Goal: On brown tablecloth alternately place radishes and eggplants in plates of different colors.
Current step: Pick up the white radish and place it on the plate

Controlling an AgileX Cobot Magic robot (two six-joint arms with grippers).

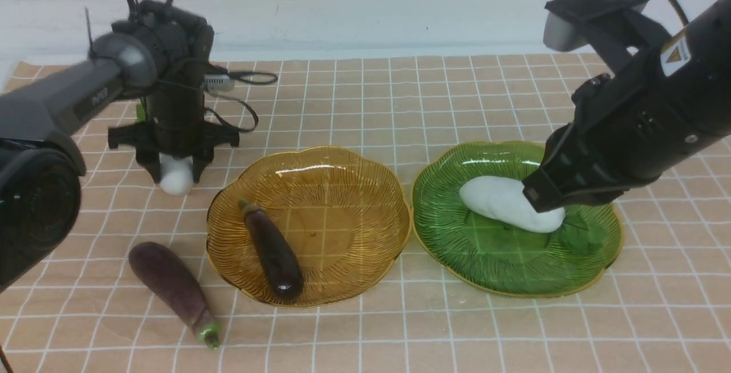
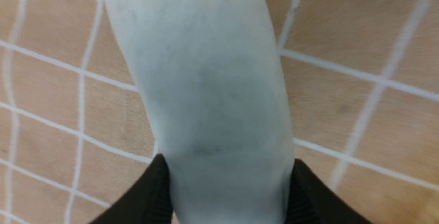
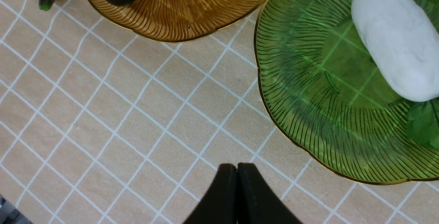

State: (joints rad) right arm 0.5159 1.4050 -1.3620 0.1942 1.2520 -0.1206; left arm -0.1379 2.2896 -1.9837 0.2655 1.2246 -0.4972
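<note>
Two rims nearly meet: amber plate, green plate.

A white wall stands at the far edge — pale, matte; one small dark speck marks it.

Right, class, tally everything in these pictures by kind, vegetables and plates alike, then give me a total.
Radishes: 2
Eggplants: 2
Plates: 2
Total: 6
</note>
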